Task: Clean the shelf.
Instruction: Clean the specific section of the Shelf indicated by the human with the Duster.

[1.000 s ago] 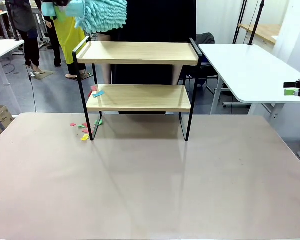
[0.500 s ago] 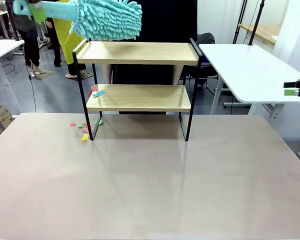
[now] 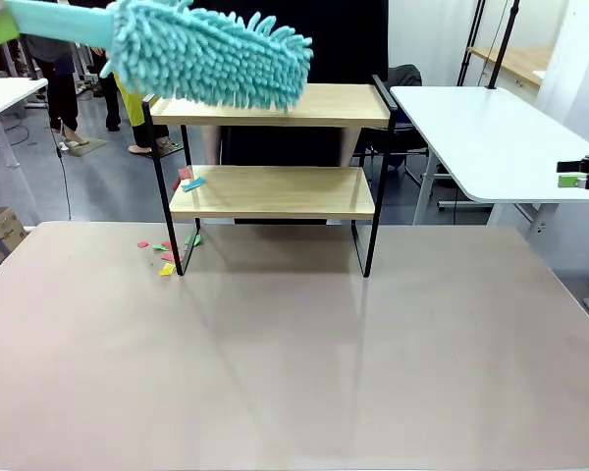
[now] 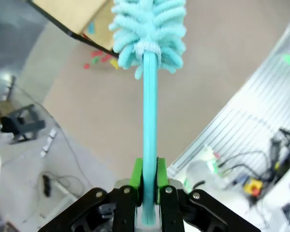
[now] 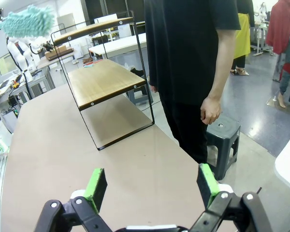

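The shelf (image 3: 272,167) stands at the far side of the desk (image 3: 294,363), with a person (image 5: 193,63) in black just behind it; the duster (image 3: 211,54), held by the left tool (image 4: 147,186), has moved in the last second toward the front camera, its handle going left, and its fluffy head now hangs in the air in front of the shelf. One second ago the head was at the top edge of the picture; now it hides the left end of the top board from view, but the top tier is not being swept. The fibres do not touch the wood.

In the left wrist view the green pads (image 4: 137,171) of the left tool are clenched on the blue handle (image 4: 150,111) of the duster. The right tool (image 5: 152,186) is released, its jaws wide apart with nothing between, and it waits at the right, well apart from the shelf.

Some coloured paper scraps (image 3: 189,181) lie on the left end of the lower board (image 3: 275,191), and more scraps (image 3: 164,254) lie on the desk beside the left front leg; these have not moved. So, in my judgement, the cleaning is at an early stage: the top board is not being swept now, and the lower board, where the visible dirt is, is not yet done.
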### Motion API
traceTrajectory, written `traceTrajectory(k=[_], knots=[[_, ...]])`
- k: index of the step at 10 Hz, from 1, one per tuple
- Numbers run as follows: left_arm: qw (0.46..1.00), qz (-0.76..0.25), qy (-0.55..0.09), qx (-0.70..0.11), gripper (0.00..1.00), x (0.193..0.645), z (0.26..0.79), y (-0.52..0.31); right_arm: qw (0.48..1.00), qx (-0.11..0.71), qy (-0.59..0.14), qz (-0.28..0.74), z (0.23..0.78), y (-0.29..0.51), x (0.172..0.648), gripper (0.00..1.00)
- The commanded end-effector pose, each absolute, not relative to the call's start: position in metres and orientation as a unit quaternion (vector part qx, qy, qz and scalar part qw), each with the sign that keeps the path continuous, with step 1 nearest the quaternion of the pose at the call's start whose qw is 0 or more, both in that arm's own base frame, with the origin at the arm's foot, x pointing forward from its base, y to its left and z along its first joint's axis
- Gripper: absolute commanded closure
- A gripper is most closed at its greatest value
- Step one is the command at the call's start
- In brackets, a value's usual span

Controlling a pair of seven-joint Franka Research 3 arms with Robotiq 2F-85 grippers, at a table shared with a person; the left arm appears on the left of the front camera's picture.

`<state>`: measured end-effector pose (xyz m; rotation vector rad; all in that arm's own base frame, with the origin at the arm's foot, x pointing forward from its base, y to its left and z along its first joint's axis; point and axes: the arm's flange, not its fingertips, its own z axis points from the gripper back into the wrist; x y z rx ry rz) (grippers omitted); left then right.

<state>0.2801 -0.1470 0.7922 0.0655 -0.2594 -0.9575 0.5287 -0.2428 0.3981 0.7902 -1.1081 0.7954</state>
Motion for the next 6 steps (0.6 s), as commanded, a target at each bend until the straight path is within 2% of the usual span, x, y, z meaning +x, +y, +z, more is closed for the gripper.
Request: traceTrajectory(k=[1,2,5,6], knots=[[0.841,-0.522,-0.106,0.100,0.86,0.264,0.783,-0.139,0.705,0.354,-0.499,0.359,0.400,-0.241,0.528,0.00],[0.816,-0.554,-0.077,0.142,0.86,0.254,0.779,-0.138,0.705,0.354,-0.499,0.359,0.400,-0.241,0.528,0.00],[0.784,-0.591,0.017,0.188,0.86,0.232,0.761,-0.141,0.705,0.354,-0.499,0.359,0.400,-0.241,0.528,0.00],[0.766,-0.603,0.074,0.211,0.86,0.225,0.748,-0.148,0.705,0.354,-0.499,0.359,0.400,-0.241,0.528,0.00]])
